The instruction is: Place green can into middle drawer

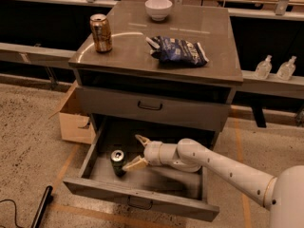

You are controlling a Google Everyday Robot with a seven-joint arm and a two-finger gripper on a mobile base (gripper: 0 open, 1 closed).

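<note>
Gripper: the gripper (137, 152) of cream-coloured plastic sits low inside the pulled-out drawer, pointing left, jaws spread wide and holding nothing.
Fingers: one of the fingers (141, 139) angles up and back; the other slants down towards the drawer floor, its tip just beside the can. Whether it touches cannot be told.
Task can: the green can (117, 162), a small dark-green metal drink can with a silver top, stands upright on the drawer floor, left of the gripper and near the drawer's left wall.
Drawer: the middle drawer (137, 194), wide, shallow, grey metal with a small black handle on its front, is pulled well out.
Arm: the white jointed arm (223, 167) reaches in from the lower right over the drawer's right side.
Above: the grey upper drawer front (152, 107) with its black handle is closed.
Worktop: the grey worktop (209, 42) carries a gold-orange can (101, 33) upright at the left, a crumpled dark-blue snack bag (178, 51) near the middle, and a white bowl (158, 8) at the back.
Floor: an open brown cardboard box (76, 120) stands just left of the cabinet.
Right: two clear plastic bottles (263, 67) stand on a ledge.
</note>
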